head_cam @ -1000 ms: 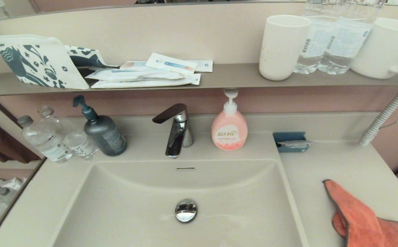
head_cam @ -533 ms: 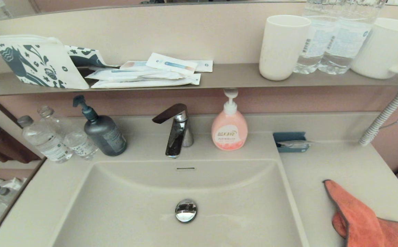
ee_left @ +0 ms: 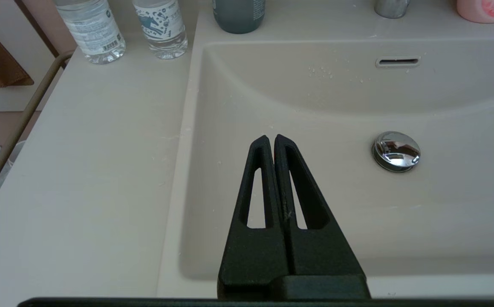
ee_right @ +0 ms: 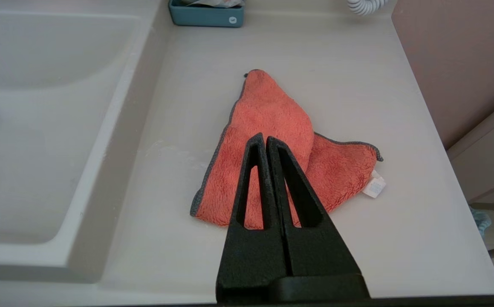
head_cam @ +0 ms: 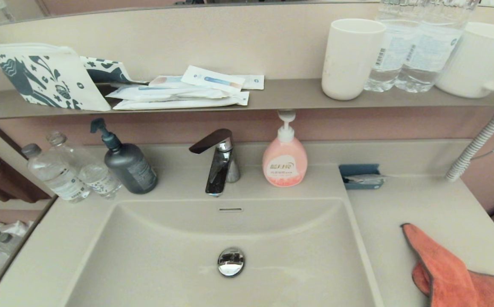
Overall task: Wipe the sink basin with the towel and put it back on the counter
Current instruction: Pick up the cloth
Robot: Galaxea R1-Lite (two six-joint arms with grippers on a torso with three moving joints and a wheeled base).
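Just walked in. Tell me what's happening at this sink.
Nothing is being handled yet. The towel lies crumpled on the counter to the right of the sink basin. The right gripper hangs above the towel, shut and empty. The left gripper hangs over the basin, also shut.

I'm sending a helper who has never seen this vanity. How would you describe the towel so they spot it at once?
Start at the sink basin and move to the counter on its right. Near the front edge lies the towel, crumpled. It is the only soft orange thing there, edged in dark grey; the pink soap bottle stands by the tap.
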